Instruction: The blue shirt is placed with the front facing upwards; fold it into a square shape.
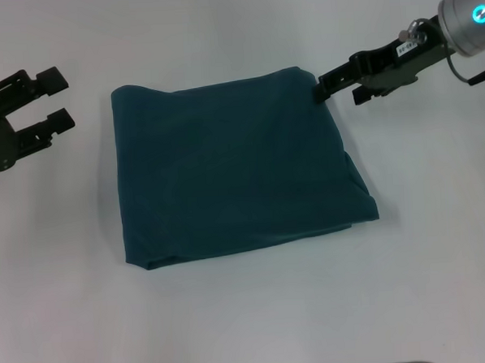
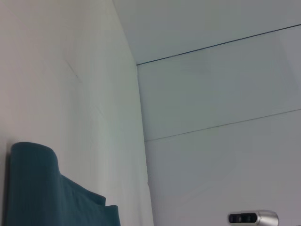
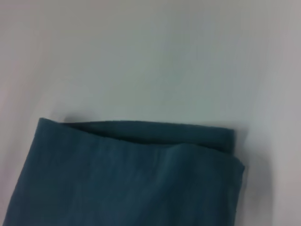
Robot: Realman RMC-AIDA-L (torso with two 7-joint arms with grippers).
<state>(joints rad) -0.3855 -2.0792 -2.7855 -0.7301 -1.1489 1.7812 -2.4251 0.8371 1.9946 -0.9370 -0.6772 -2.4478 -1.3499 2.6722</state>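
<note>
I am looking down at the blue shirt (image 1: 233,166), which is lying in the middle of the white bench (image 1: 250,319) as a compact, roughly square bundle; no lettering, collar or sleeves are showing on its upper face. My right tool (image 1: 323,88) is sitting at the far right corner of the bundle, its tip touching or just beside the cloth there. Its jaws are apart, not nipping the edge, though the head view shows them only side-on and my right wrist view shows just the layered corner of the fabric. My left tool (image 1: 57,98) is hanging over bare bench, near the far left corner but not touching it, with its two fingers standing apart and holding nothing.

I am judging the folding to be nearly finished: this looks like the tidying or letting-go stage. The near right edge is bulging outward and the near left corner is showing loose layers, so the next move is calling for either a clean lift away from the corner without dragging the layers, or a small squaring tug.
</note>
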